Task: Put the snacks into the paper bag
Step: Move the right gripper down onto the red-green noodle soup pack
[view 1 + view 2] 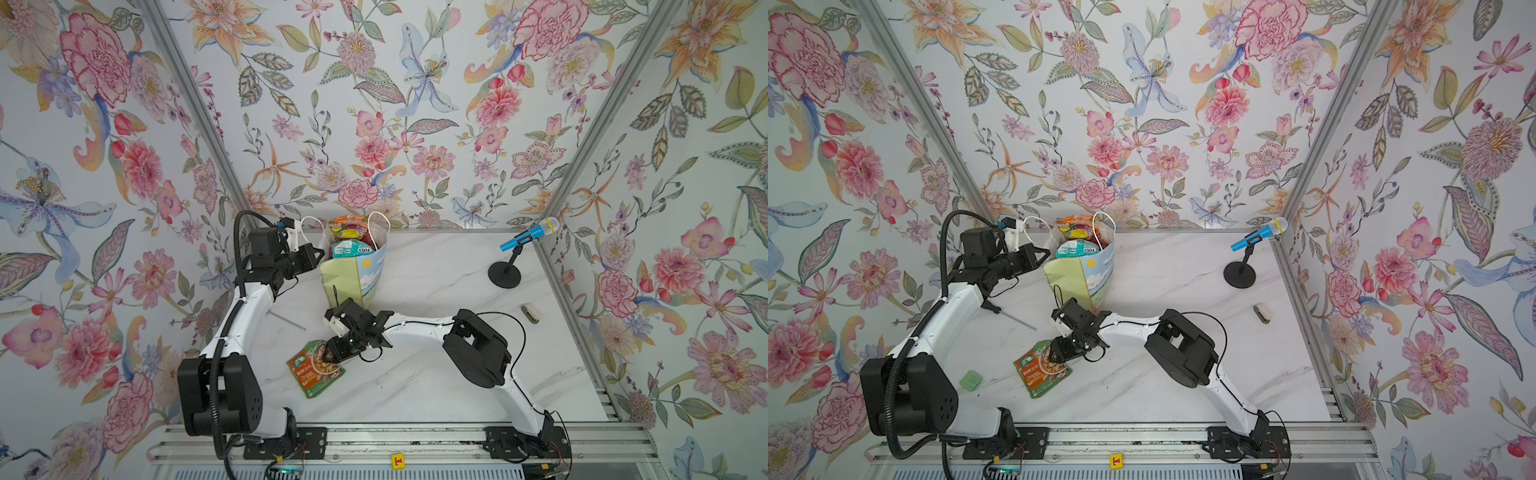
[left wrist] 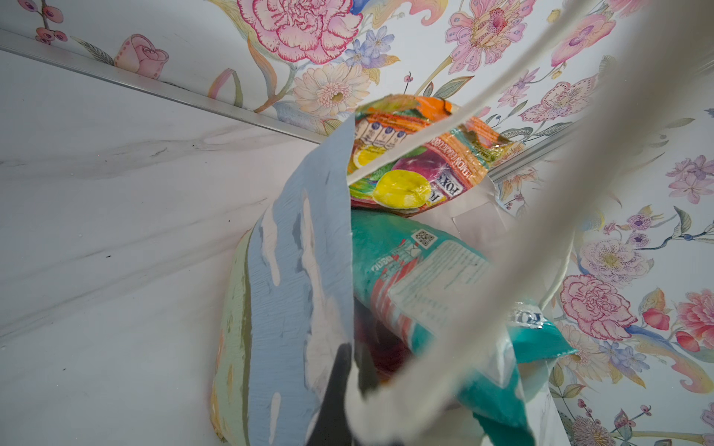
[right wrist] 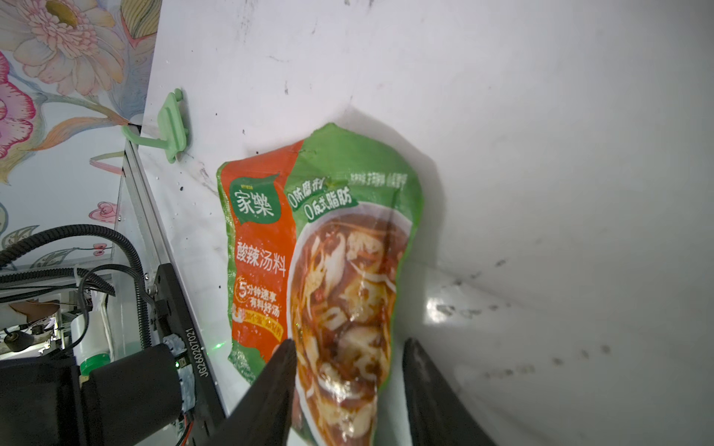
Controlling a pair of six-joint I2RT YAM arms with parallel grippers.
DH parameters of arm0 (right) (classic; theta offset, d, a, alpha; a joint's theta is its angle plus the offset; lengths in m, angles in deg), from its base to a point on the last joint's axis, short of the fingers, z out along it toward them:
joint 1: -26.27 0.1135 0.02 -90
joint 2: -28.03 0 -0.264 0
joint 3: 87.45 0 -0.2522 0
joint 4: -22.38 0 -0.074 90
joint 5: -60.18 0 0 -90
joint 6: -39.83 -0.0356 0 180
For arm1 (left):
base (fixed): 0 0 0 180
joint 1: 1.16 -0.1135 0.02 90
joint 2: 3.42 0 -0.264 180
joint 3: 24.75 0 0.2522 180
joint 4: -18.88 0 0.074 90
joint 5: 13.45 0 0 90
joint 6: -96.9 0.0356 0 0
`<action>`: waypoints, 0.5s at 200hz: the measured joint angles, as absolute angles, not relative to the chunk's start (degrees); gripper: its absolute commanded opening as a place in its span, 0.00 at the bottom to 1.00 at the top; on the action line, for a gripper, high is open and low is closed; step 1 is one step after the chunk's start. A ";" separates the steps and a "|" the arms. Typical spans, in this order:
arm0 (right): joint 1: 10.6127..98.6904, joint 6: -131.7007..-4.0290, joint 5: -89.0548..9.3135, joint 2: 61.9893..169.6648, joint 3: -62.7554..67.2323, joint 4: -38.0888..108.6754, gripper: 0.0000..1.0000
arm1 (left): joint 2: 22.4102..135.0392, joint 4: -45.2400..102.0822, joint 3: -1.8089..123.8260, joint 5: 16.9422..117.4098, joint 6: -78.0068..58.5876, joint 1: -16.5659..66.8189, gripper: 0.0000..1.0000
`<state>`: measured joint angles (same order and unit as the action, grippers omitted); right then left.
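The paper bag [image 1: 353, 278] [image 1: 1079, 274] stands upright at the back of the table. It holds several snacks; an orange FOX'S packet [image 1: 351, 228] [image 2: 417, 162] and a teal packet [image 1: 353, 249] [image 2: 425, 278] stick out of its mouth. My left gripper [image 1: 318, 253] [image 2: 353, 347] is shut on the bag's left rim, beside a white rope handle [image 2: 502, 231]. A green-orange pouch [image 1: 313, 374] [image 3: 328, 239] lies on the table in front. My right gripper [image 1: 330, 353] [image 3: 349, 341] is open, low over the pouch's near end. That end lies between the fingers, with a gap on one side.
A blue toy microphone on a black stand [image 1: 530, 237] stands at the back right. A small beige object [image 1: 531, 313] lies near the right wall. A thin metal tool [image 1: 1013, 318] lies left of the pouch. A green hook [image 1: 971, 380] [image 3: 172, 127] sits front left.
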<state>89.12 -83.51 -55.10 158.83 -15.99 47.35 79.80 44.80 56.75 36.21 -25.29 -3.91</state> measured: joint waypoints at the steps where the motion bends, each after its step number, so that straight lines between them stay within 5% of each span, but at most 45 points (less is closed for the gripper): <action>1: 89.14 -83.51 -55.14 158.92 -16.12 47.41 0.47 | 79.80 44.80 56.75 36.21 -25.29 -3.91 0.00; 17: 89.45 -83.51 -55.38 159.86 -17.43 47.41 0.41 | 79.80 44.80 56.75 36.21 -25.29 -3.91 0.00; 62: 89.12 -85.61 -57.11 160.14 -15.12 45.29 0.03 | 79.80 44.83 56.75 36.21 -25.29 -3.91 0.00; 100: 87.22 -89.06 -58.79 158.28 -9.70 38.80 0.00 | 79.80 44.94 56.75 36.21 -25.27 -3.91 0.00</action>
